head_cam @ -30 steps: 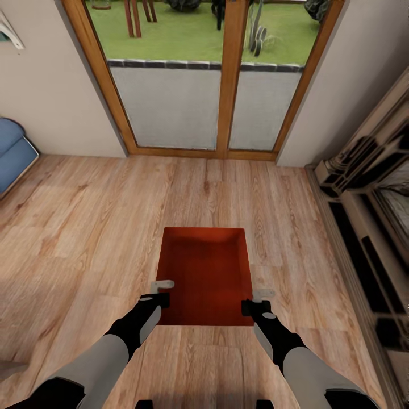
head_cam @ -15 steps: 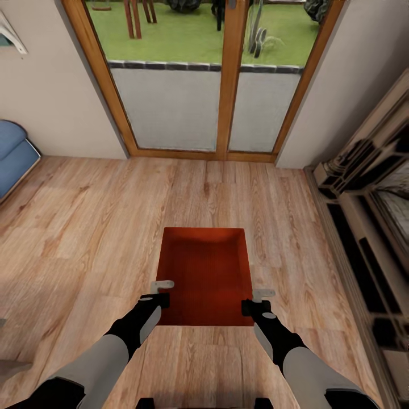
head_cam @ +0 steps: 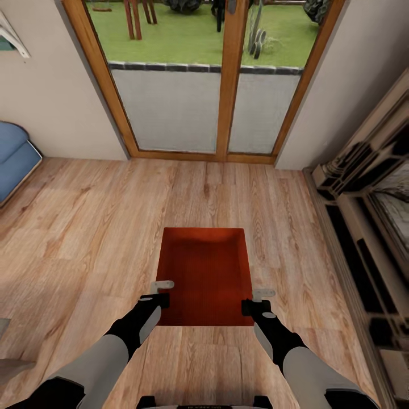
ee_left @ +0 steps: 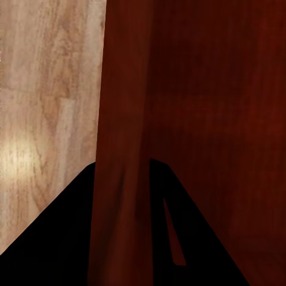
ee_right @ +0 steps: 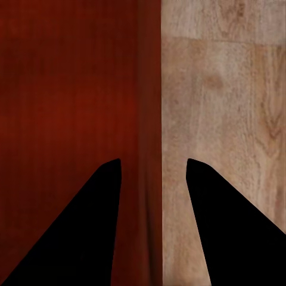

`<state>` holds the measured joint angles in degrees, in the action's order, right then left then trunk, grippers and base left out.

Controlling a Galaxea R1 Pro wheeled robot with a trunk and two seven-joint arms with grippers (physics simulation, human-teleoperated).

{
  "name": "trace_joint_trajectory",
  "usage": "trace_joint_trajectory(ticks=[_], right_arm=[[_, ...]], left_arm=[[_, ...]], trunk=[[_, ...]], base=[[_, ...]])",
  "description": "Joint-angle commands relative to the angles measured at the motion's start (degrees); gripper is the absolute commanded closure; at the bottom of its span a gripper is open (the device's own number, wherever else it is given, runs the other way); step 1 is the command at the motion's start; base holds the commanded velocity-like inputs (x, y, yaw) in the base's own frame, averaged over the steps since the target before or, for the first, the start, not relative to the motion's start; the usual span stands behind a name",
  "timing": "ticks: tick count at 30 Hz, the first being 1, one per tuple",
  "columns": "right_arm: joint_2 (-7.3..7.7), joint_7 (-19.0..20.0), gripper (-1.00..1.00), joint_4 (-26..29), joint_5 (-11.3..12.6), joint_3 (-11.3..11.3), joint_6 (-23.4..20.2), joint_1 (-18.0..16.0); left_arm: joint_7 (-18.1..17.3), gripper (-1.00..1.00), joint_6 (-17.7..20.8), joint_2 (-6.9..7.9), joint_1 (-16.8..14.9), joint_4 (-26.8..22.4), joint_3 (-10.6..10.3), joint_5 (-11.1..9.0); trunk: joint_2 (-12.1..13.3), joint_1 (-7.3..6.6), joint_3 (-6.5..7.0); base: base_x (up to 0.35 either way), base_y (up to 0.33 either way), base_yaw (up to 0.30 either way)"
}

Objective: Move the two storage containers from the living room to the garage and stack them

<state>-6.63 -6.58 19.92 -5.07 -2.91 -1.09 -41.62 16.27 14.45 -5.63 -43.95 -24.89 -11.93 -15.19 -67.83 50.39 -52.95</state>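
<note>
Storage container (head_cam: pixel 205 272) held above the living room plank floor (head_cam: pixel 85 227), left gripper (head_cam: pixel 163 289) and right gripper (head_cam: pixel 259 301) clamped on its opposite side walls; judged rigid, light, thin-walled, possibly slippery

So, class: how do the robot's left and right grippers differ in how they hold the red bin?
The left gripper clamps the red bin on its left wall; the right gripper clamps the right wall. In the wrist views, the left jaws sit tight around the wall, while the right jaws show a wider gap. Both grip near the bin's close end, above the wood floor.
</note>
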Motion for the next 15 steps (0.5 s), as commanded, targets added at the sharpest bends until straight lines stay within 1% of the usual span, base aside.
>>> trace_joint_trajectory(ticks=[1, 15], right_arm=[[-0.05, -0.24, 1.0, 0.3, -1.17, -0.69, 0.66, -0.04], [-0.05, -0.27, 1.0, 0.3, -1.08, -0.7, 0.81, -0.04]], left_arm=[[0.87, 1.0, 0.49, 0.09, 0.02, 0.11, -0.39, -0.27], [0.87, 1.0, 0.49, 0.01, 0.02, 0.11, -0.38, -0.26]], trunk=[[0.39, -0.23, 0.16], [6.01, -3.3, 2.67]], base=[[0.0, 0.0, 0.0], [0.0, 0.0, 0.0]])
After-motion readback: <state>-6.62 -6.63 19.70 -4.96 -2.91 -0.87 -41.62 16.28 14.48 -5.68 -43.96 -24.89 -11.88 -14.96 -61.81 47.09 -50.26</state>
